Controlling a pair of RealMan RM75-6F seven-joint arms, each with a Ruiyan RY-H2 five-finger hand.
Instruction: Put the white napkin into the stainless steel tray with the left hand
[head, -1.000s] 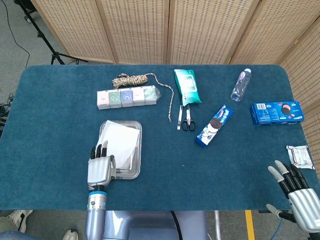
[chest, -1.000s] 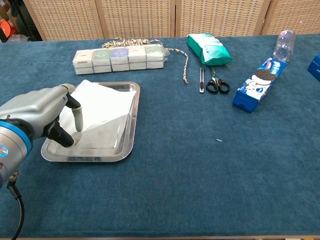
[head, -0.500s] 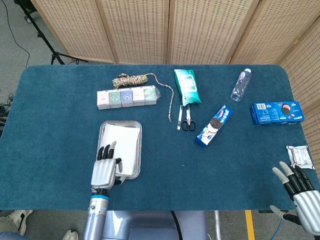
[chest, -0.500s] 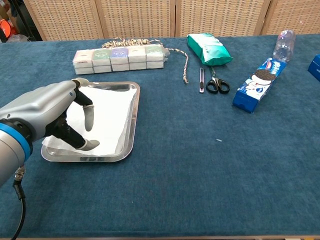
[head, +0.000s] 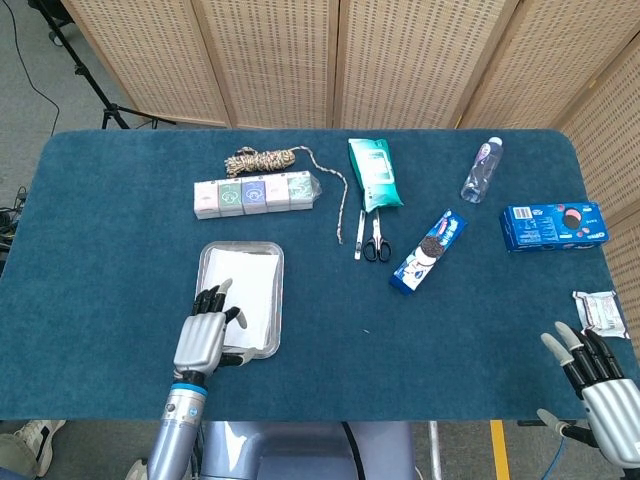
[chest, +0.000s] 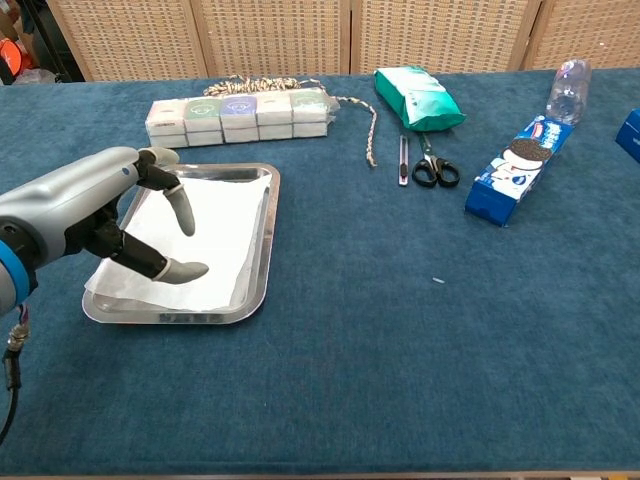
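The white napkin (head: 252, 295) (chest: 215, 235) lies flat inside the stainless steel tray (head: 272, 250) (chest: 262, 255) at the table's front left. My left hand (head: 205, 335) (chest: 95, 215) hovers over the tray's near left corner with fingers spread, holding nothing. Its thumb points over the napkin's near edge. My right hand (head: 595, 375) stays at the front right edge of the table, fingers apart and empty; the chest view does not show it.
A row of small boxes (head: 255, 192) and a coiled rope (head: 265, 158) lie behind the tray. A green pouch (head: 374, 172), scissors (head: 375, 240), cookie packs (head: 430, 250) (head: 553, 224), a bottle (head: 481, 168) and a wrapped packet (head: 602, 310) lie to the right.
The napkin went from propped up in the tray to lying flat. My left hand let go of it and rose a little over the tray, fingers spreading.
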